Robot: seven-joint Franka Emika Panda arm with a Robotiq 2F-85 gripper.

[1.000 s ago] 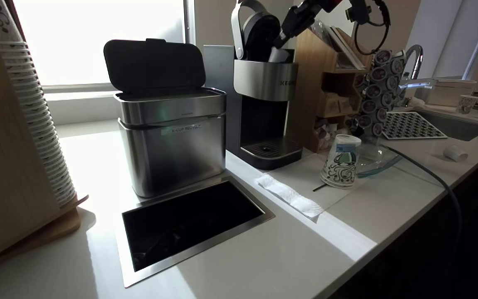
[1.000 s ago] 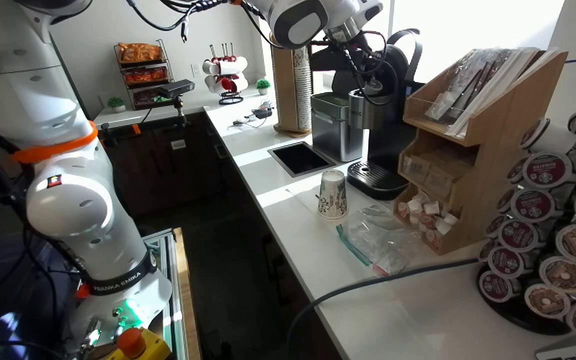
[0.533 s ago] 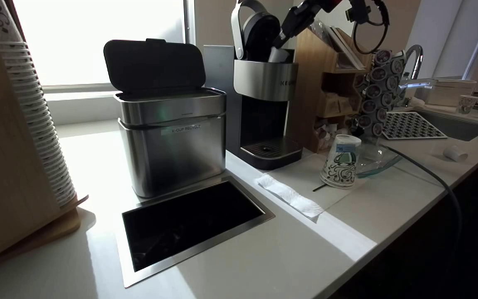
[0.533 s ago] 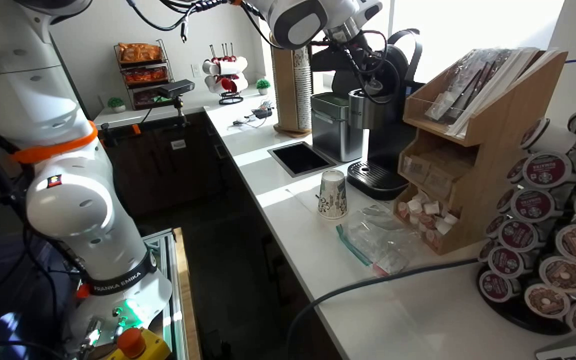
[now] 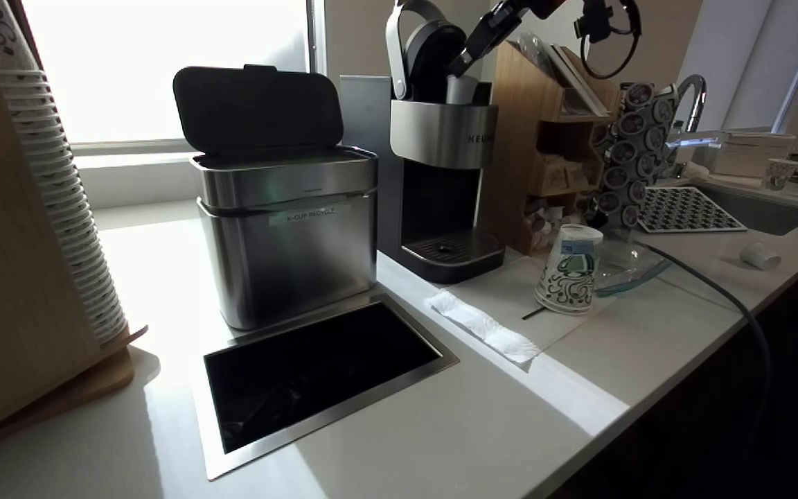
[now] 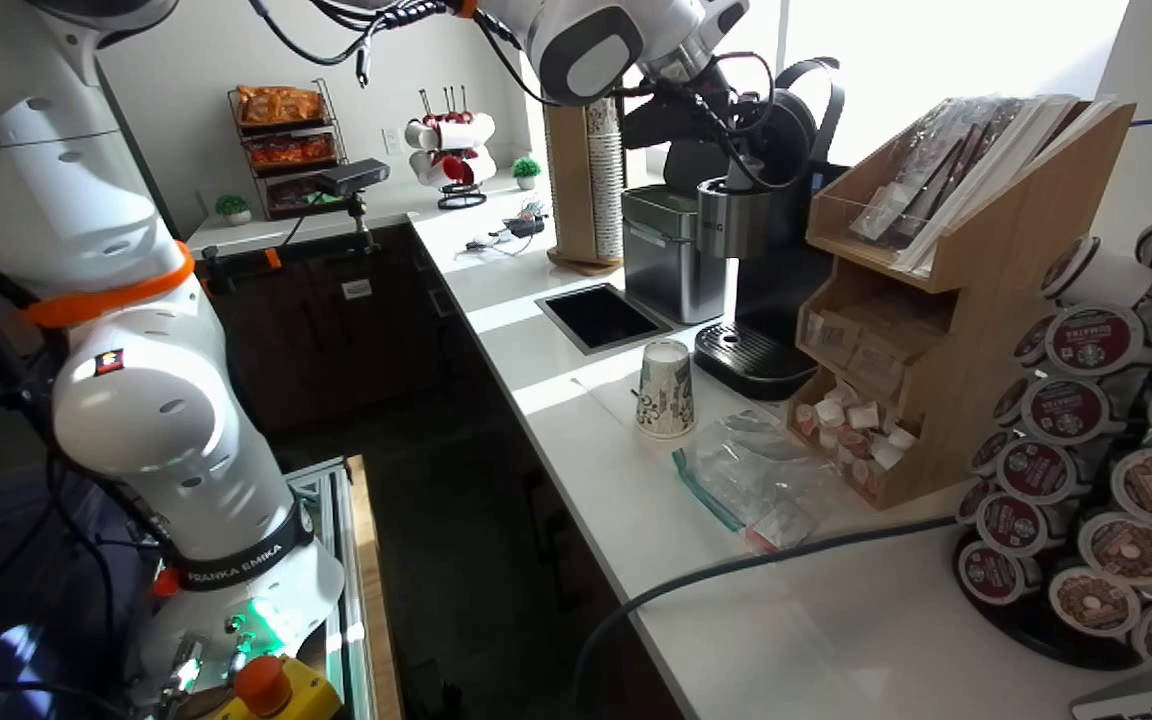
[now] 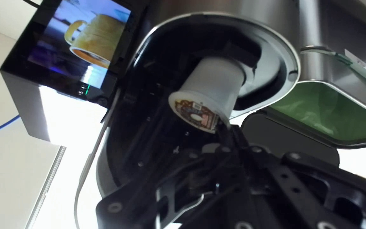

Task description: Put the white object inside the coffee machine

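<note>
The white object is a small pod with a brown printed lid (image 7: pixel 213 81). It shows in both exterior views, small and partly covered (image 5: pixel 462 91) (image 6: pixel 742 176). The coffee machine (image 5: pixel 440 135) has its rounded black lid (image 5: pixel 432 59) raised. It also stands in another exterior view (image 6: pixel 733 225). My gripper (image 7: pixel 232 129) comes in above the machine top, its fingers close together and pinching the pod's rim. The pod stands nearly upright, its narrow end at the pod holder (image 7: pixel 249 76). How deep it sits is hidden.
A steel recycle bin (image 5: pixel 295 249) with its lid up stands beside the machine. A wooden organizer (image 6: pixel 986 350) is on the machine's other side. A paper cup (image 5: pixel 569 277), plastic bag (image 6: pixel 756 480) and pod carousel (image 6: pixel 1086 480) stand on the counter. A lit screen (image 7: pixel 84 41) is beside the lid.
In the last half second my gripper has shifted slightly and tipped the pod from a slant to nearly upright at the machine top. Before that it stood still. The other things have not moved.
</note>
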